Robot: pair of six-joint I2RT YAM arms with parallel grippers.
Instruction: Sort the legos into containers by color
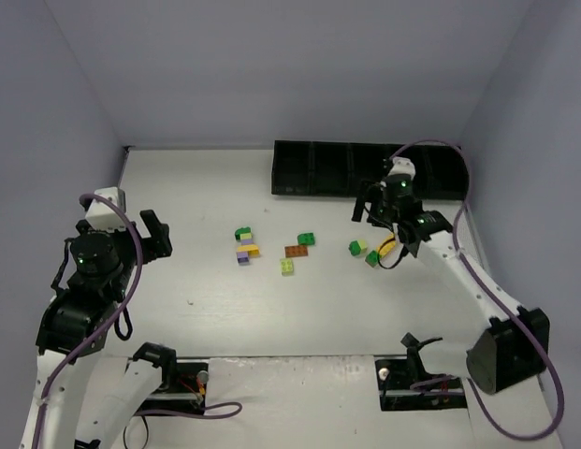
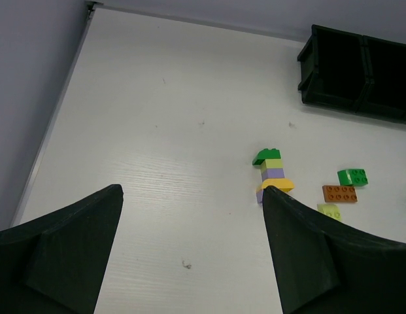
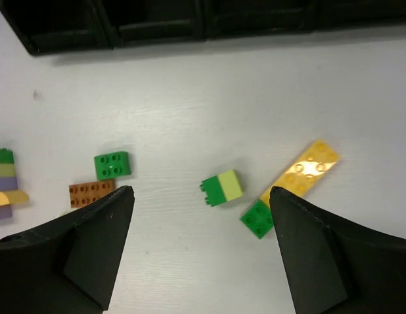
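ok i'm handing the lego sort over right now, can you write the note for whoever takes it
Left gripper: open, empty, over bare table left of the bricks.
Right gripper: open, empty, above the right cluster: green-lime brick, yellow plate, small green brick touching the plate's end.
Mid-table: stack (green, lime, lavender, yellow), loose green brick, brown plate, lime brick.
Tray at the far edge; no brick visible in it.
Done: nothing sorted.
Left: every brick; joined ones need splitting by colour first.
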